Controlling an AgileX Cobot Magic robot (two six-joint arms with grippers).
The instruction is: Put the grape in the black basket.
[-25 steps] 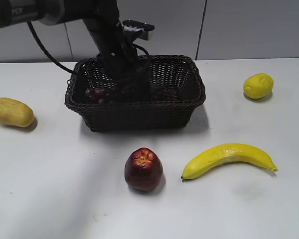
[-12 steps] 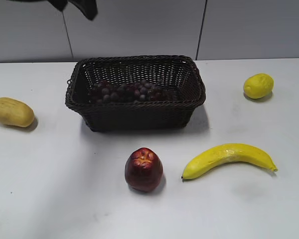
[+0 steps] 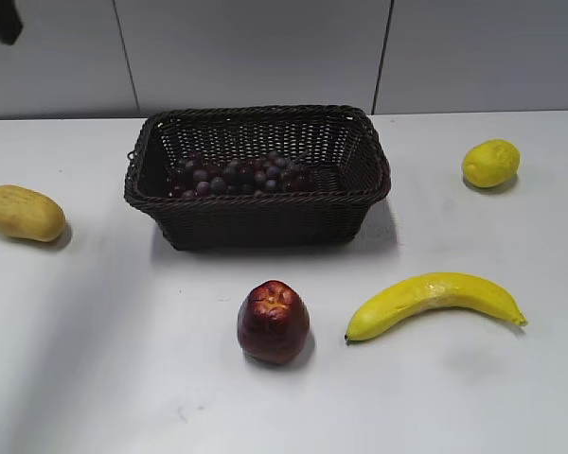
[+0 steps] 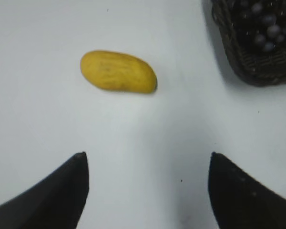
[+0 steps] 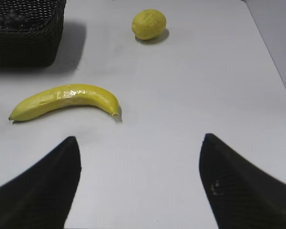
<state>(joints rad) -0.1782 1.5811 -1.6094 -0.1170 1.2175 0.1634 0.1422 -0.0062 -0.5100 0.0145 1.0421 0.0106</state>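
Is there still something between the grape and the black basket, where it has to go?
Nothing visible stands between them: the grape already lies inside the black basket, and no end effector is over it.

The grape (image 3: pixel 235 176) lies in the basket (image 3: pixel 258 215), at the table's (image 3: pixel 104 350) back middle. A mango (image 3: pixel 21 213) sits well left of the basket, a lemon (image 3: pixel 490 163) well right. Before the basket lie an apple (image 3: pixel 273 322) and, to its right, a banana (image 3: pixel 435 301).

Both grippers, the left gripper (image 4: pixel 148 164) and the right gripper (image 5: pixel 139 152), show broad matte black fingers tapering to blunt tips.
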